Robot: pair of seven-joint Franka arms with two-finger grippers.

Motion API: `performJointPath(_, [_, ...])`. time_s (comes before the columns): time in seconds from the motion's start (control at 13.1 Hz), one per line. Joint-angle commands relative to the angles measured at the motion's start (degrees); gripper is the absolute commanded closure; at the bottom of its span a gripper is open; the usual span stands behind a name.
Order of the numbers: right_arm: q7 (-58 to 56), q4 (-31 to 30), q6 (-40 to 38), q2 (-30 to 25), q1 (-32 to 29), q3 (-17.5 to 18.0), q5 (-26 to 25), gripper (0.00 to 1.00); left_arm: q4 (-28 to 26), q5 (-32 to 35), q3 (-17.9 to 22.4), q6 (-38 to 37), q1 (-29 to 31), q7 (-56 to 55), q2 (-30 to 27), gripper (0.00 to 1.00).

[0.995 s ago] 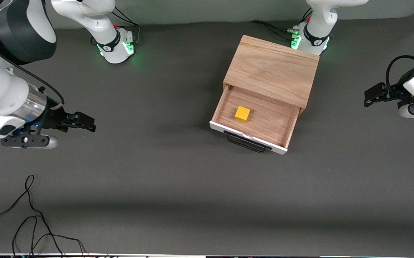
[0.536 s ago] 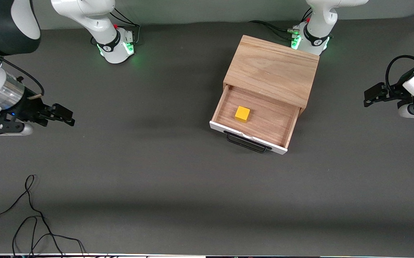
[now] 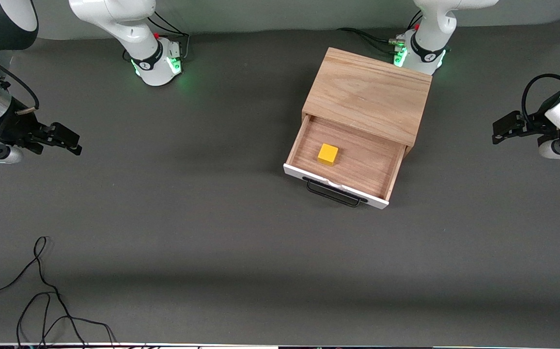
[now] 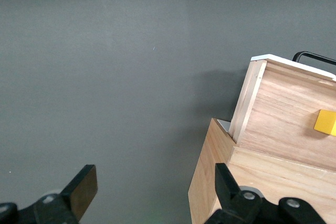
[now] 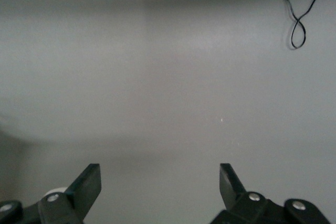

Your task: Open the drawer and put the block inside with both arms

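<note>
The light oak box (image 3: 369, 94) stands near the left arm's base. Its drawer (image 3: 357, 165) is pulled open toward the front camera, with a white front panel and black bar handle (image 3: 334, 193). The yellow block (image 3: 328, 154) lies inside the drawer on the brown wood floor. It also shows in the left wrist view (image 4: 326, 123), with the box (image 4: 273, 182) beside. My left gripper (image 3: 499, 131) (image 4: 156, 190) is open and empty, up over the left arm's end of the table. My right gripper (image 3: 69, 143) (image 5: 160, 184) is open and empty over the right arm's end.
A loose black cable (image 3: 42, 291) lies on the dark grey table near the front camera at the right arm's end; it also shows in the right wrist view (image 5: 299, 19). The two green-lit bases (image 3: 156, 60) (image 3: 418, 53) stand along the table's edge farthest from the front camera.
My right gripper has drawn back toward the right arm's end of the table, away from the drawer. The left arm, the drawer and the block have not moved.
</note>
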Motion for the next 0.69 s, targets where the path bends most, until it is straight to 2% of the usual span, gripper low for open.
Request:
performJointPath(0.0, [-0.5, -0.3, -1.6, -0.7, 0.5, 0.5, -0.7, 0.0, -0.4, 0.8, -0.4, -0.8, 0.3, 0.9, -1.1, 0.0])
performJointPath(0.61, [-0.7, 0.8, -2.2, -0.2, 0.2, -0.1, -0.1, 0.0, -0.4, 0.8, -0.4, -0.8, 0.2, 0.9, -0.9, 0.0])
